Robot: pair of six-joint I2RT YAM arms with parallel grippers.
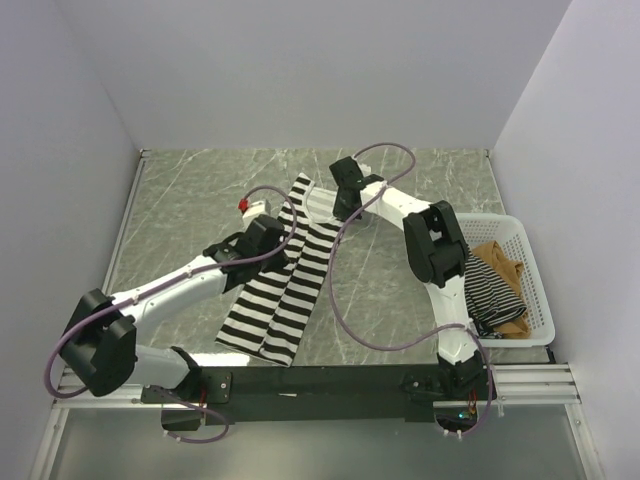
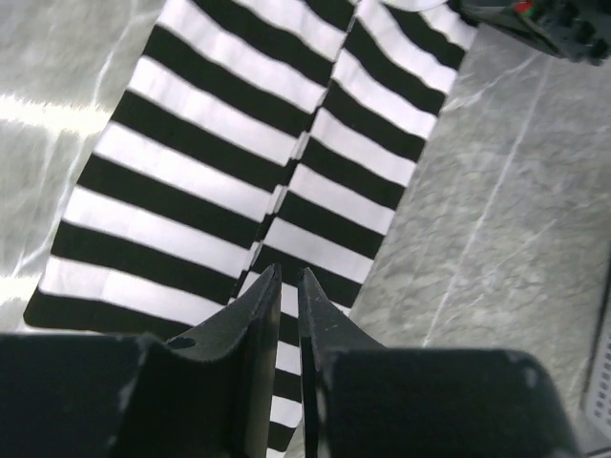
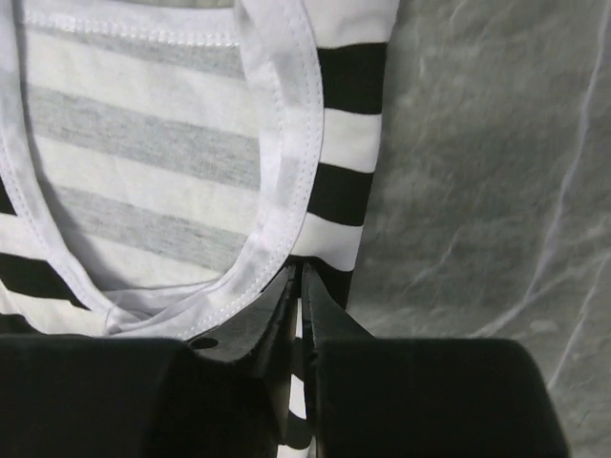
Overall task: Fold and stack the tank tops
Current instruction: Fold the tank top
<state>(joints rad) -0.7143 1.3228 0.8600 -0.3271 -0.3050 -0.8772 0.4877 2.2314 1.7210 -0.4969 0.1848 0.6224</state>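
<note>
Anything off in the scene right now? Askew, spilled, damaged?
No damage visible. The wide-striped top lies diagonally on the table, not square to it. In the basket, the tan top and thin-striped top sit crumpled, the striped one seemingly spilling over the left rim.

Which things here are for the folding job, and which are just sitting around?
For the job:
wide-striped tank top
thin-striped tank top
tan tank top

Just lying about:
white basket, holding the last two tops
</note>
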